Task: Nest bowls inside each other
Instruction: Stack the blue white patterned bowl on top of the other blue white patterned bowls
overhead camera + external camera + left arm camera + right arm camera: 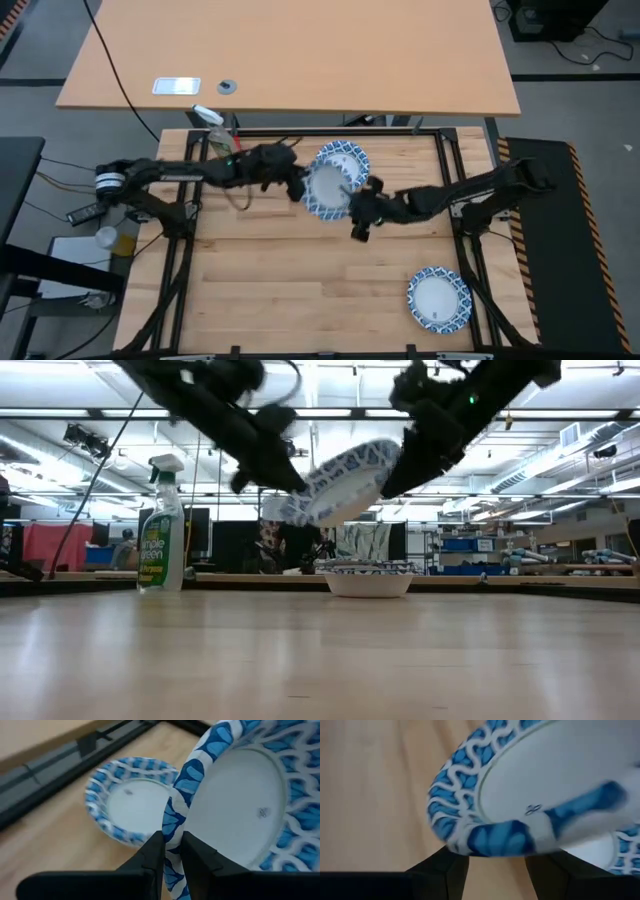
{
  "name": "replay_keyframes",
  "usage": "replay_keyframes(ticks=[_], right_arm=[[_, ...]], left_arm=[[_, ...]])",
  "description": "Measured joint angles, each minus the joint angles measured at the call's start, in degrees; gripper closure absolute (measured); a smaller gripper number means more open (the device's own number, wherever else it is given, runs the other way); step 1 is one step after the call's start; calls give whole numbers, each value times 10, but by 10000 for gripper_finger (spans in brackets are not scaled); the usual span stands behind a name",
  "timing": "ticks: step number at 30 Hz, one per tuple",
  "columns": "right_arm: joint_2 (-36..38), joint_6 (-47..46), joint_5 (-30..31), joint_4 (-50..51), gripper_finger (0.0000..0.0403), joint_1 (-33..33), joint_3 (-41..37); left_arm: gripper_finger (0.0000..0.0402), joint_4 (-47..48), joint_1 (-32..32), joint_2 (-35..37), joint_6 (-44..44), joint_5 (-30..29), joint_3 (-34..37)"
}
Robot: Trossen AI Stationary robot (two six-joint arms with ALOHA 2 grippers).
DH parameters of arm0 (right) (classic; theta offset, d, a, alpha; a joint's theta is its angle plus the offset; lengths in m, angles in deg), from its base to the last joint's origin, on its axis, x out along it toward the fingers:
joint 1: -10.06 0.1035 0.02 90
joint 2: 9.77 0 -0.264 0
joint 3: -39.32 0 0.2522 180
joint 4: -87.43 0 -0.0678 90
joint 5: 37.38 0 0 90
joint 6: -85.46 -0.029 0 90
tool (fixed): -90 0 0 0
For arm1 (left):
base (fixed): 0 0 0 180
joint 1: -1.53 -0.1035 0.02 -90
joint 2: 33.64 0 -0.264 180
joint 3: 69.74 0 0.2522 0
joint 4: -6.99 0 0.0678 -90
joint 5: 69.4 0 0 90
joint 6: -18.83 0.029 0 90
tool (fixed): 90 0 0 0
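Left end effector (172, 857) clamped on the rim of a tilted blue-and-white patterned round bowl (327, 190), held in the air over the wooden bench (300, 290). Right end effector (496, 862) at that bowl's opposite edge, fingers spread either side of the rim; contact unclear. Just beyond and below both, another matching bowl or stack (368, 581) rests on the bench. Third patterned bowl (438, 298) lies well apart on the right arm's side. Green spray bottle (155, 540) stands near the bench's far edge
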Motion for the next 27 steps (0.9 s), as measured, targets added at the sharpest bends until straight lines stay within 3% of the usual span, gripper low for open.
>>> replay_keyframes(ticks=[4,9,16,22,27], right_arm=[[33,1,0,7,212,-53,-34],[63,6,-1,25,212,-107,-56],[75,-22,-14,85,212,-145,-58],[75,-23,-37,96,212,-155,-57],[75,-15,-34,91,212,-156,-57]], left_arm=[[338,4,-45,-80,41,3,-73],[338,1,-100,-178,58,51,-181],[338,104,-148,-298,89,68,-297],[338,183,-160,-346,96,89,-339],[338,191,-166,-347,97,121,-359]])
